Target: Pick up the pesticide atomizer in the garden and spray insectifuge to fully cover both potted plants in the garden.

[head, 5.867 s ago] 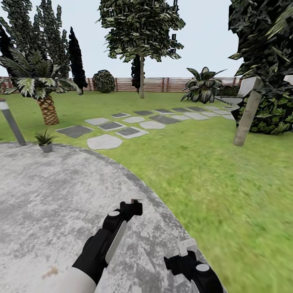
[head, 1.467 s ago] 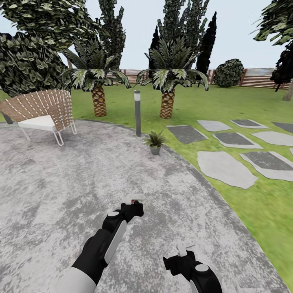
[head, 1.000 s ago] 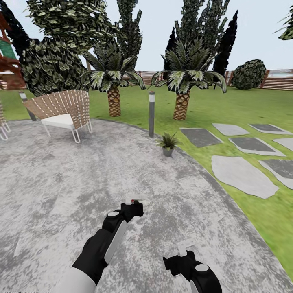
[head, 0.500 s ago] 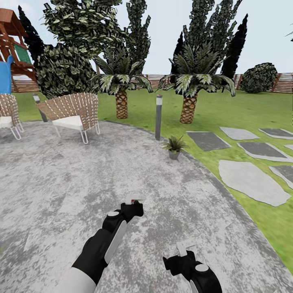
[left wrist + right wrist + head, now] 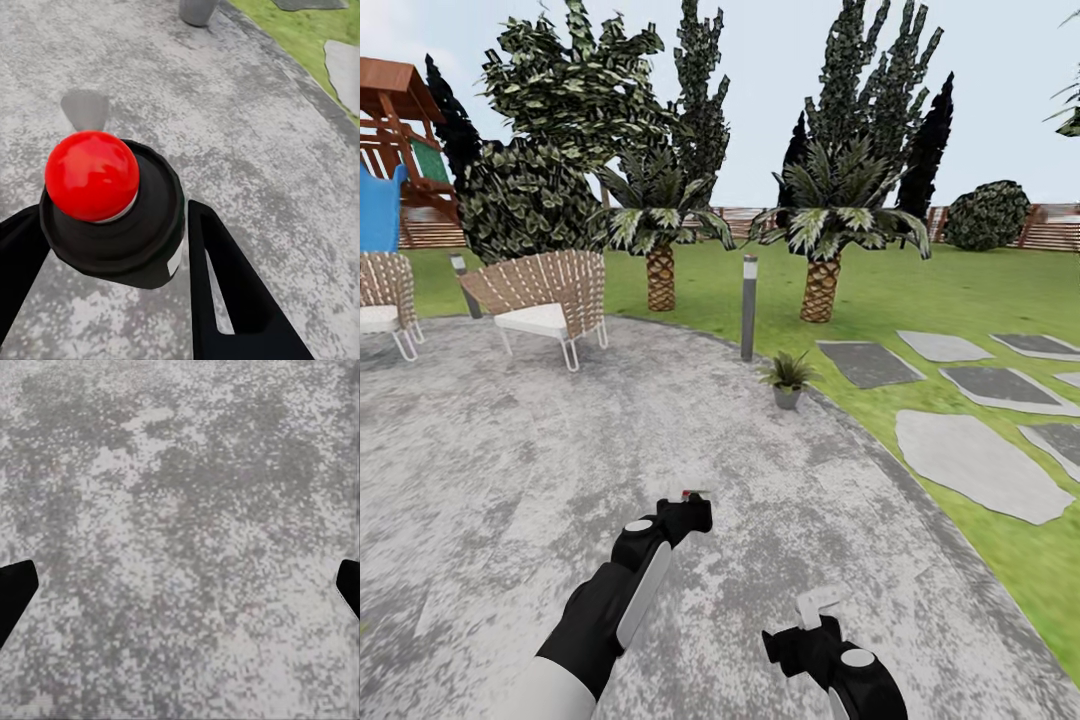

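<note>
1. Now the step in hand looks like the approach to the potted plant, which stands just right of centre in the head view, at the patio's edge, near the grey lamp post and beside the lawn.
2. To do it well, I judge the base should roll closer and square up, so the nozzle faces the leaves before any spraying; from this far off the mist would likely fall short.
3. In the left wrist view, the left gripper's black fingers are closed around the pesticide atomizer, pressing on both sides of its body.
4. Seen from there, the atomizer shows a dark rounded body topped with a glossy red dome; in the head view it sits low, centre-left, as a small white-and-red tip at the arm's end.
5. Meanwhile the right gripper hangs spread wide and empty over bare paving.
</note>
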